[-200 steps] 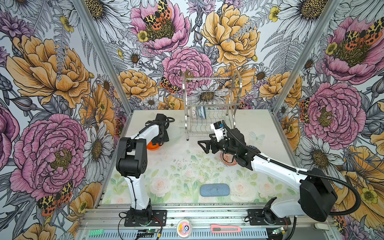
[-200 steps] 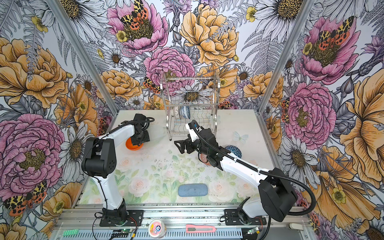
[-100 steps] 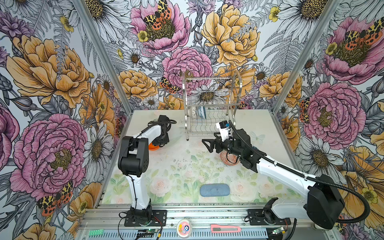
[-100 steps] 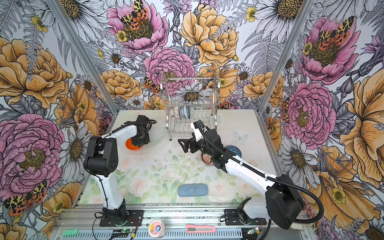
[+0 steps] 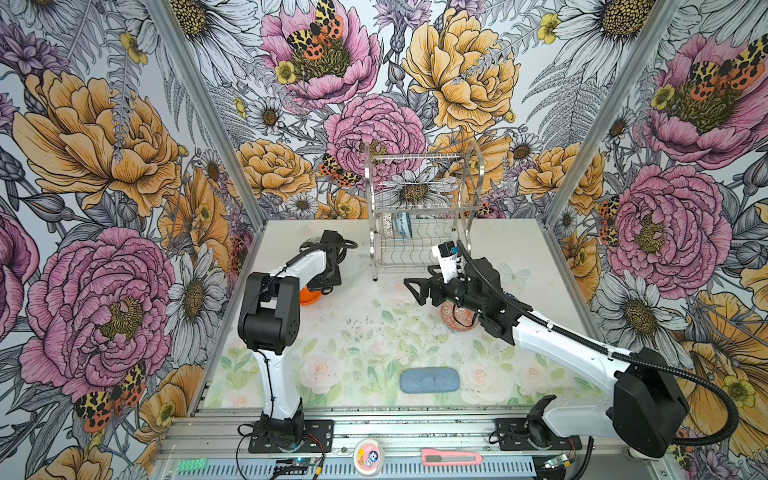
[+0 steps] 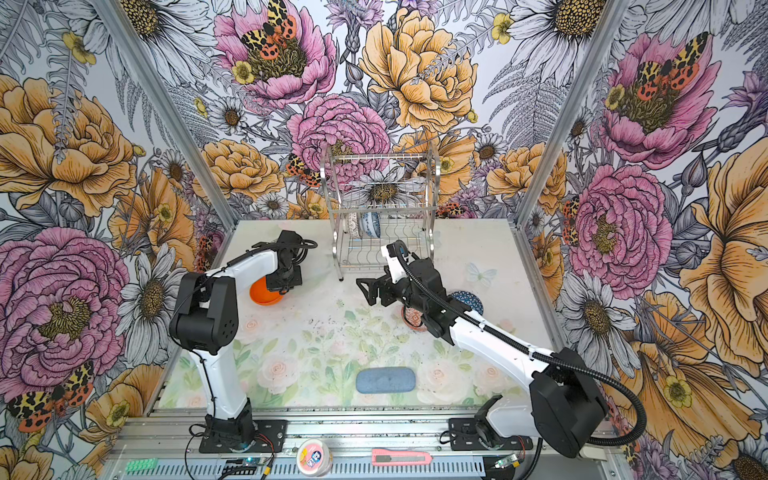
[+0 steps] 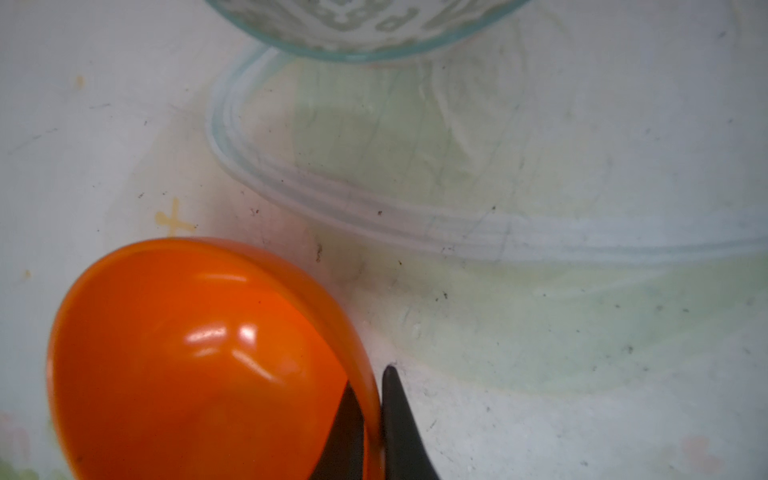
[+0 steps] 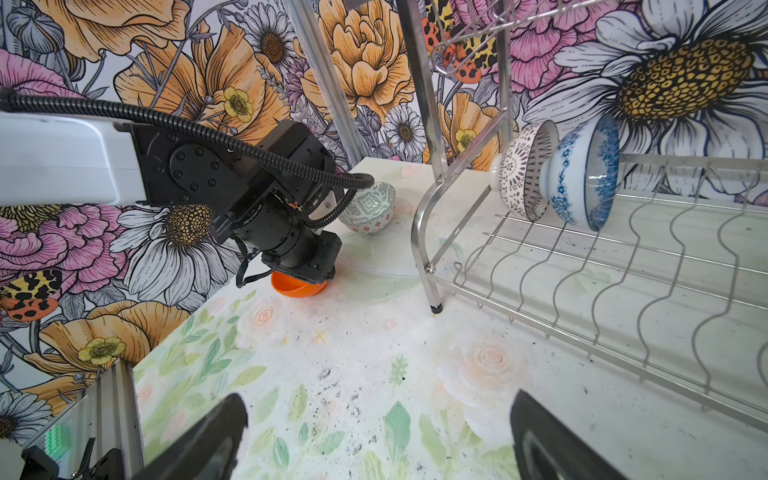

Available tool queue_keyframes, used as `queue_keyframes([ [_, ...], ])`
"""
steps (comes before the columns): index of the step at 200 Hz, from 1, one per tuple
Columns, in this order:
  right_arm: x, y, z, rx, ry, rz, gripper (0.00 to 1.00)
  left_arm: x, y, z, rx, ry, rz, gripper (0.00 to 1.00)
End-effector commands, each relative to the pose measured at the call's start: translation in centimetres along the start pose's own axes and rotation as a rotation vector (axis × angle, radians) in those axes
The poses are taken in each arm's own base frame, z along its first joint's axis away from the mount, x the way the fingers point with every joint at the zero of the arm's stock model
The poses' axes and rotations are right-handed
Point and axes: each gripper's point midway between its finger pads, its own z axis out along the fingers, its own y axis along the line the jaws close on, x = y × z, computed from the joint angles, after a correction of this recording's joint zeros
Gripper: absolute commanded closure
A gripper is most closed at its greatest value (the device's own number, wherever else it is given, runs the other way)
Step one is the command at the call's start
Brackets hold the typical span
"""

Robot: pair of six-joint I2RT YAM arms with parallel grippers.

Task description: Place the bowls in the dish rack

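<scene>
A pale, flower-printed table [image 5: 374, 332] stands inside walls [image 5: 124, 145] of huge pink and orange blooms. The glossy, plain orange bowl [image 7: 187, 353] sits left of the rack [image 5: 419, 216], its rim pinched by the left gripper [image 7: 370, 419]. The right gripper [image 5: 415, 291] hovers, jaws wide apart.

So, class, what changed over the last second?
The left pincer closed onto the rim of the plain orange bowl, still on the table. The right pincer stayed open; the black-and-white lattice bowl and blue floral bowl in the silver wire dish rack did not move.
</scene>
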Motion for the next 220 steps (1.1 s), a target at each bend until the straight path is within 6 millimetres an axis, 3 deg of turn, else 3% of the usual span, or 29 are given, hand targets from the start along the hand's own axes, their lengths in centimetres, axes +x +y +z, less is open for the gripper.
queue_keyframes([
  [1,-0.8,-0.6,-0.1,0.02,-0.022,0.008,0.0,-0.8,-0.8,-2.4,-0.001,-0.059,0.02,0.95],
  [14,-0.9,-0.9,-0.2,0.028,-0.027,0.016,0.01,-0.4,-1.3,-2.9,-0.001,-0.064,0.037,1.0],
  [71,-1.2,-2.7,-1.2,0.063,-0.045,0.04,0.01,1.4,-4.2,-6.6,0.018,-0.135,0.138,1.0],
  [77,-1.4,-2.9,-1.4,0.07,-0.051,0.041,0.01,1.2,-4.4,-8.3,0.042,-0.173,0.133,1.0],
  [106,-2.1,-4.5,-2.9,0.112,-0.085,0.05,0.0,2.3,-7.6,-11.7,0.122,-0.231,0.187,1.0],
  [144,-2.5,-6.6,-5.2,0.179,-0.119,0.072,0.01,4.3,-12.5,-14.6,0.207,-0.273,0.267,1.0],
  [182,-2.9,-7.8,-7.2,0.216,-0.146,0.092,0.0,6.5,-16.6,-15.3,0.256,-0.263,0.332,1.0],
  [187,-2.9,-7.9,-7.3,0.218,-0.147,0.094,0.01,7.2,-17.4,-14.0,0.241,-0.238,0.352,1.0],
  [220,-2.9,-8.5,-8.2,0.229,-0.159,0.113,0.01,8.7,-20.4,-12.1,0.234,-0.199,0.409,1.0],
])
